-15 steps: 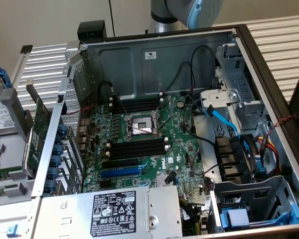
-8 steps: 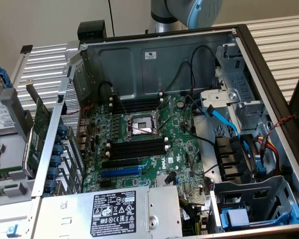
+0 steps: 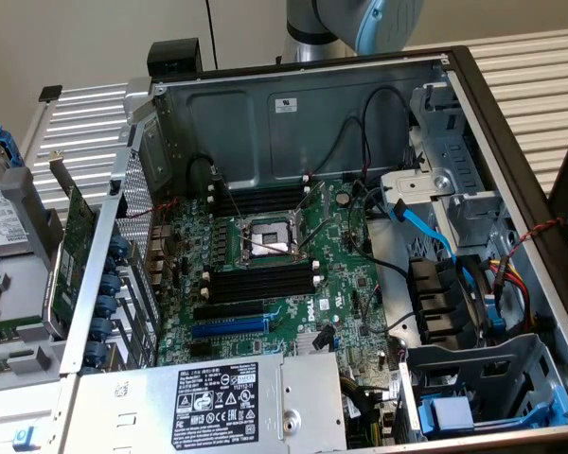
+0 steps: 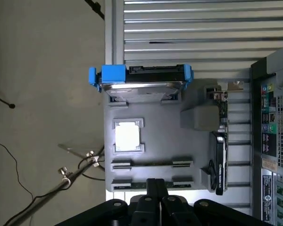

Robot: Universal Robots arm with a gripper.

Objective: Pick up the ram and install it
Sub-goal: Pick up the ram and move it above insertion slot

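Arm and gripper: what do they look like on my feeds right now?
The arm is a smooth silver-grey tube with a darker band near its lower edge and a light blue joint cap. In the wrist view the gripper is matte black, with rounded knuckle-like links and a narrow squared tip.

Arm [image 3: 355, 24] cut off at twelve o'clock of the case [image 3: 265, 104] in the exterior view — gripper [image 4: 155, 184] hides the middle of one slot in the tray [image 4: 160, 136]; ram [image 4: 151, 164] edge-on — label unseen.
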